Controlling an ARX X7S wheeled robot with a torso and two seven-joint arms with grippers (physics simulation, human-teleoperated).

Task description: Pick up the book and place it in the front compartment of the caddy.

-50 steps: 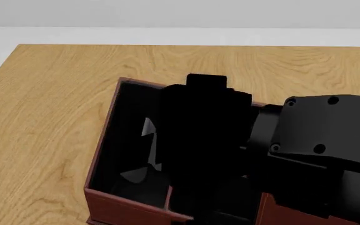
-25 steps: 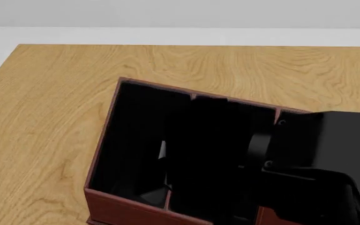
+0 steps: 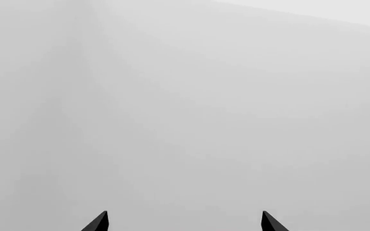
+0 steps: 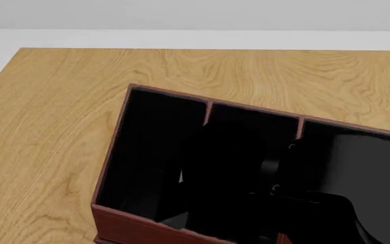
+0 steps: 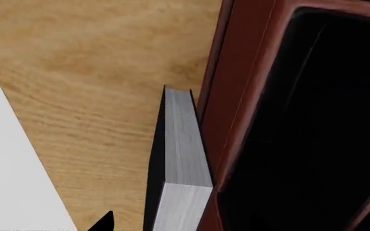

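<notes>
left gripper first: its wrist view is plain grey, with two black fingertips poking in, spread wide apart and holding nothing.

in the head view, going left to right, you've got the wooden table, then the dark red caddy sitting at a slight angle on it. the inside is black and thin red dividers split the far side into compartments. near the middle of the box a thin pale sliver shows against the black. it could be the page edge, but it's too small to be sure. the right arm comes in from the lower right and covers the right part of the caddy, black on black, so you can't make out its fingers there.

the right wrist view is more use. the book is right up close, with its black cover on one side and the pale grey page edge facing the camera. it runs along the caddy's red wall, just beside it and on the wood side of it as that camera sees it. i can't tell whether it's touching the wall, or whether it's actually down inside any compartment.

right gripper: only one fingertip shows, and there's a strip of bare wood between it and the book's cover. the other fingertip is lost against the black of the box. so the fingers look spread around the book rather than pinching it.

a pale surface shows past the table's edge.
</notes>
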